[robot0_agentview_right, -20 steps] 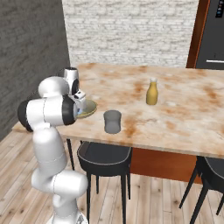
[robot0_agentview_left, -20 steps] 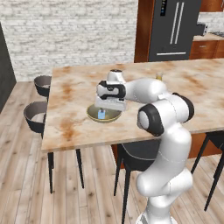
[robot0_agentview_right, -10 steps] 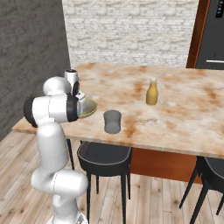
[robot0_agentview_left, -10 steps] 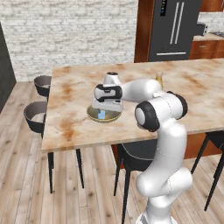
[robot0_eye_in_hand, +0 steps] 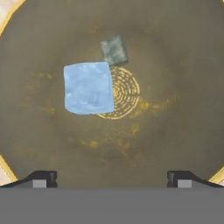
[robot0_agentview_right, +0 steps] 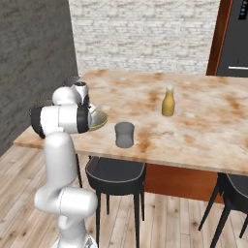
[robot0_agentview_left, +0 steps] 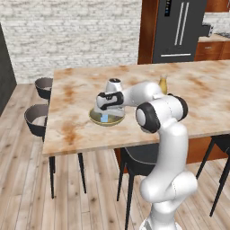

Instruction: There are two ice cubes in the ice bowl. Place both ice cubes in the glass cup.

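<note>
- No brand, label or writing can be read on anything on the marble-patterned tan tabletop (robot0_agentview_left: 81, 90).
- The wide, shallow, olive-yellow ice bowl with a yellow-gold rim (robot0_agentview_left: 97, 118) sits near the tabletop's front left edge, seen from the left base view.
- In the hand view, a pale-blue translucent ice cube (robot0_eye_in_hand: 88, 87) lies flat on the bowl floor, just at 9 o'clock of the yellow ring pattern at its centre.
- A smaller, dull grey-green cube shape (robot0_eye_in_hand: 114, 50) lies at about 1 o'clock of the blue cube, turned slightly askew; it is dim and hard to make out.
- The tool (robot0_eye_in_hand: 109, 178) hangs straight above the bowl, pointing down, its two dark tips spread wide apart and holding nothing.
- The bowl's rim is cut off at most edges of the hand view.
- In the right base view, the white arm hides most of the bowl.
- The small grey translucent glass cup (robot0_agentview_right: 124, 135) stands upright, apart from the bowl, near the front edge.
- A yellow narrow-necked bottle (robot0_agentview_right: 168, 101) stands upright farther back.
</note>
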You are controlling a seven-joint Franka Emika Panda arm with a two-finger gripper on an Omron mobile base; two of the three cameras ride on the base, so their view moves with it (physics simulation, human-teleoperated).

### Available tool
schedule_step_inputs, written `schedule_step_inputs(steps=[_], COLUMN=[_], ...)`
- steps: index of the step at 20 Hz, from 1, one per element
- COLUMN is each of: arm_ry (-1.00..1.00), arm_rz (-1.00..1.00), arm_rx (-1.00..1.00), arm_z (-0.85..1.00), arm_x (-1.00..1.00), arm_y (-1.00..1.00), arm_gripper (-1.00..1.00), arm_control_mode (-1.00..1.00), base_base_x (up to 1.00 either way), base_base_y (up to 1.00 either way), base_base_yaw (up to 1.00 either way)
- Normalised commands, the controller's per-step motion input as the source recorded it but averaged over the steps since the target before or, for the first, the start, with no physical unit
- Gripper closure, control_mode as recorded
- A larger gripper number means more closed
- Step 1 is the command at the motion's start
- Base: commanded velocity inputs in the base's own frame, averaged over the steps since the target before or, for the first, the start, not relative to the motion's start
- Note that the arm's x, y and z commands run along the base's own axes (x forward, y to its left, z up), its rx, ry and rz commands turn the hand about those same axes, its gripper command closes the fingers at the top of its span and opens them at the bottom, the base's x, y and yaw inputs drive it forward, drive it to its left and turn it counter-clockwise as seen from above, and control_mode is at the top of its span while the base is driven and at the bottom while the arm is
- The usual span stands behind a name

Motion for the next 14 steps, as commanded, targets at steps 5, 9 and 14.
schedule_step_inputs(steps=[5,9,14], arm_ry=[0.0,0.0,0.0], arm_rz=[0.0,0.0,0.0], arm_rx=[0.0,0.0,0.0], arm_z=[-0.13,-0.13,-0.09], arm_x=[0.31,0.26,0.26], arm_y=[0.0,0.01,0.02], arm_gripper=[-1.0,-1.0,-1.0], arm_control_mode=[-1.0,-1.0,-1.0], base_base_x=[0.0,0.0,0.0], base_base_y=[0.0,0.0,0.0], base_base_yaw=[0.0,0.0,0.0])
